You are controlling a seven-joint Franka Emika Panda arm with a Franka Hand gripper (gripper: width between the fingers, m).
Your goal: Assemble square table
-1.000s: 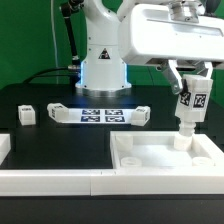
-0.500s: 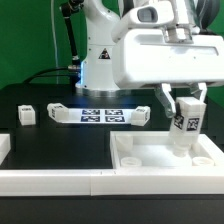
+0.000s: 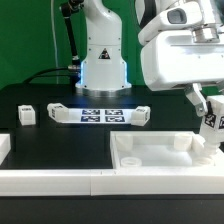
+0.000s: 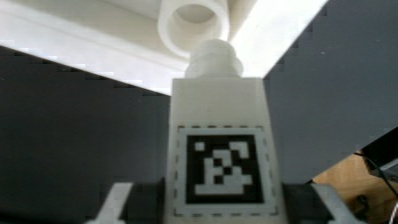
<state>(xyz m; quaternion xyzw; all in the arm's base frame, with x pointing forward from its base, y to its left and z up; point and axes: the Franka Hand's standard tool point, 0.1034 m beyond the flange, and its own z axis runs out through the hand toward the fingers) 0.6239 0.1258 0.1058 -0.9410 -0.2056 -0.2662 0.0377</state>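
Note:
The square table's top (image 3: pixel 160 157) is a white tray with a raised rim, lying at the exterior view's right front. My gripper (image 3: pixel 209 118) is shut on a white tagged leg (image 3: pixel 212 136) held upright over the top's right end. In the wrist view the leg (image 4: pixel 222 110) fills the middle between my gripper's (image 4: pixel 222 205) fingers (image 4: pixel 118 206), its screw tip pointing toward a round hole (image 4: pixel 194 15) in the top's corner. Three more legs lie on the black table: two (image 3: pixel 25 114) (image 3: pixel 58 111) at the exterior view's left, one (image 3: pixel 142 114) right of the marker board.
The marker board (image 3: pixel 100 114) lies in front of the arm's base (image 3: pixel 101 70). Long white border rails (image 3: pixel 50 181) run along the front edge, with another piece (image 3: pixel 4 148) at the exterior view's left.
My gripper has carried the leg toward the exterior view's right, from over the right part of the top to its right end, and it sits a little lower.

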